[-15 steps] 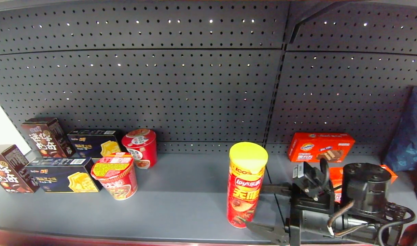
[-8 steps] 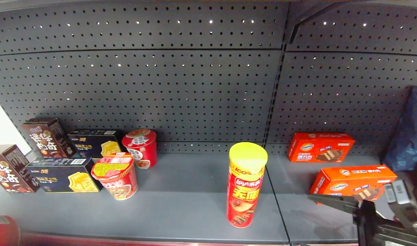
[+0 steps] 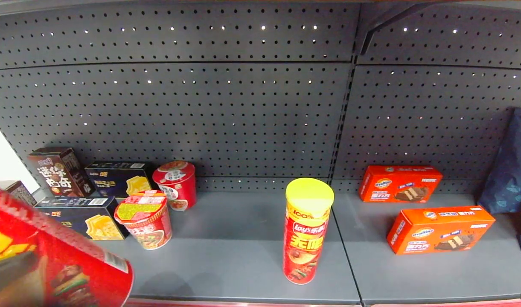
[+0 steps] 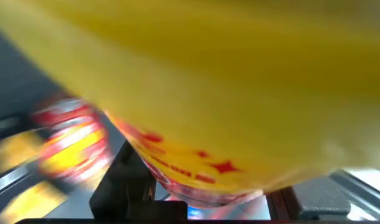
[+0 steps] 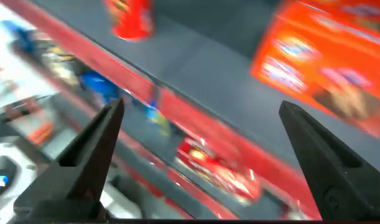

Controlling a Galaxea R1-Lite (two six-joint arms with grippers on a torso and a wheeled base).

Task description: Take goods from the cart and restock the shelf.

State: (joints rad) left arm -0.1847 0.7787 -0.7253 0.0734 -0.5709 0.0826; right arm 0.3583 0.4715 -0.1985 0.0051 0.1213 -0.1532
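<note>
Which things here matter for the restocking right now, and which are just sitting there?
In the job:
- tilted chip can, held in the air at the shelf's front left
- shelf
- right gripper, open

Just sitting:
- upright chip can
- noodle cups
- orange boxes
- dark boxes
- blue bag

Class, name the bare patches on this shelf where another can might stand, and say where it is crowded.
Widest bare patch: between the front noodle cup and the upright can, back to the pegboard. A narrower one lies between that can and the front orange box. Crowded: the left end, cups and dark boxes packed together.
</note>
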